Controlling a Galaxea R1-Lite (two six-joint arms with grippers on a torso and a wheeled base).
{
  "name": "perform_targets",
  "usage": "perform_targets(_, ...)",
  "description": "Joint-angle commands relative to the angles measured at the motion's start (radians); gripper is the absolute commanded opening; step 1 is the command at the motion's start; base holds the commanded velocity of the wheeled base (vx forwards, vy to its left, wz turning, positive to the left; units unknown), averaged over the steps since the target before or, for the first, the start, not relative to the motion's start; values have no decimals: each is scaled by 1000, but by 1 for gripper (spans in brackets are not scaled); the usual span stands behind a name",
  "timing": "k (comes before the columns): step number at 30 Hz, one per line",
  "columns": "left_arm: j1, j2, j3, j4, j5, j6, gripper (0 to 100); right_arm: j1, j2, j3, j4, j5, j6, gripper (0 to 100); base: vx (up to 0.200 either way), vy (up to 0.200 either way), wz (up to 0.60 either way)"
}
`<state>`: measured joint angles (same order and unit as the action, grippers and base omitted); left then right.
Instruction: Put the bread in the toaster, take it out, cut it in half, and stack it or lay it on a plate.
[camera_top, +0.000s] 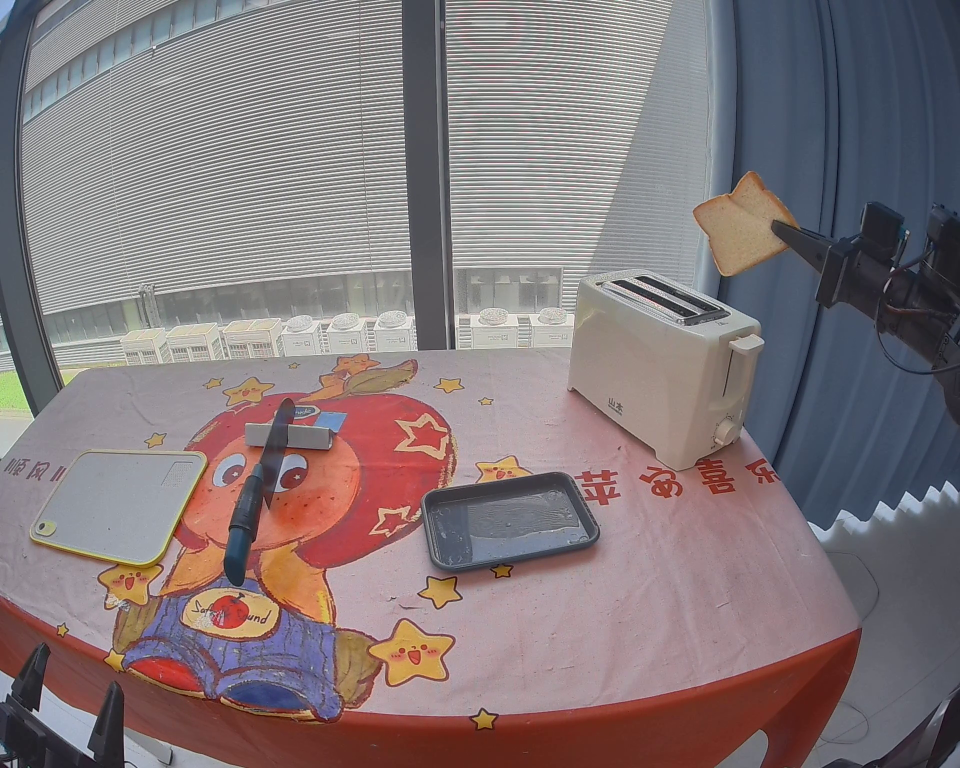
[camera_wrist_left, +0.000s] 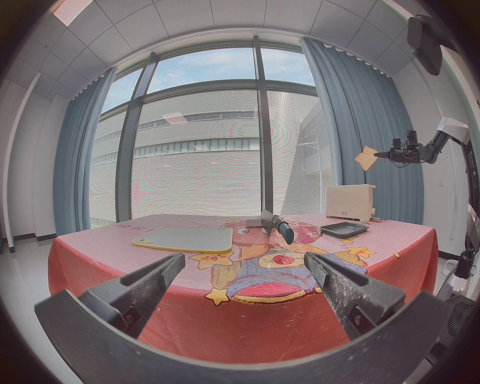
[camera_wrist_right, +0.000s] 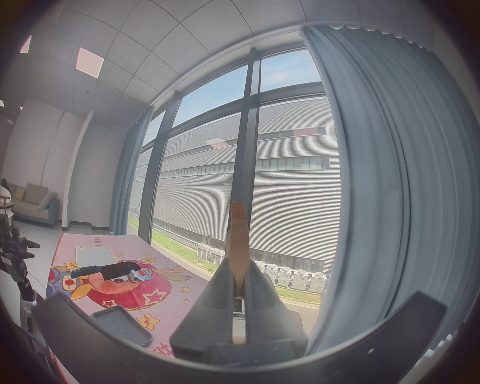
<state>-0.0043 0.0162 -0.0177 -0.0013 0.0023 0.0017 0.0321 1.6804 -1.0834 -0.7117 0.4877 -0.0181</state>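
Upper right in the head view, the right gripper (camera_top: 790, 235) pinches one bread slice (camera_top: 740, 225) by its edge, above and right of the one toaster (camera_top: 665, 365). That thin hold could let it twist and miss a slot. The left gripper (camera_wrist_left: 244, 261) gapes empty; one knife (camera_top: 255, 490), one board (camera_top: 118, 505), one tray (camera_top: 585, 535).

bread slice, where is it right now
In the head view the bread slice is in the air on the right, pinched by the right gripper, above the toaster's right end.
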Motion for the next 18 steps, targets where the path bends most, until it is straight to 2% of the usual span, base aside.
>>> perform_targets(1,0,1,16,0,1,0,100,22,70,-69,23,-21,0,0,0,0,0)
perform_targets(8,0,1,16,0,1,0,100,52,131,-133,64,-27,-3,0,0,0,0)
perform_targets(16,0,1,16,0,-1,0,100,55,211,-204,74,-29,-6,0,0,0,0)
perform_targets(18,0,1,16,0,-1,0,100,55,236,-217,74,-41,-8,0,0,0,0)
